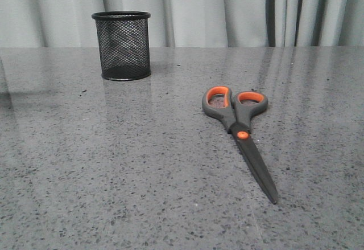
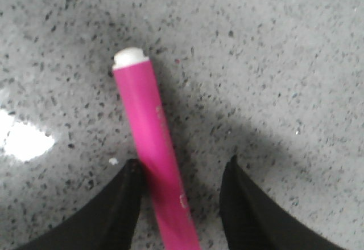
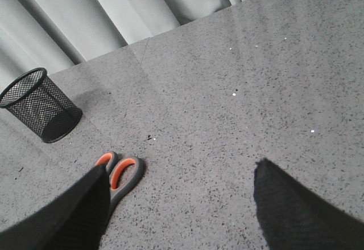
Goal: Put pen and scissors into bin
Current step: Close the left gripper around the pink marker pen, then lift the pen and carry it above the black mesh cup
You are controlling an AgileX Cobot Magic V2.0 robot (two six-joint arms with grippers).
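Observation:
The magenta pen (image 2: 149, 147) with a white end lies flat on the grey table, seen only in the left wrist view. My left gripper (image 2: 182, 162) is open and straddles it: the pen runs against one finger (image 2: 122, 199), with a gap to the other. The scissors (image 1: 240, 129) lie flat at the middle right of the table, handles toward the back, blades closed. Their orange-lined handles also show in the right wrist view (image 3: 122, 176), beside one finger of my open, empty right gripper (image 3: 182, 167). The black mesh bin (image 1: 122, 46) stands upright at the back left. Neither gripper shows in the front view.
Grey speckled tabletop (image 1: 142, 164) with a pale curtain (image 1: 227, 11) behind its back edge. The bin also shows in the right wrist view (image 3: 40, 106), well beyond the scissors. A bright light reflection (image 2: 25, 140) lies on the table near the pen.

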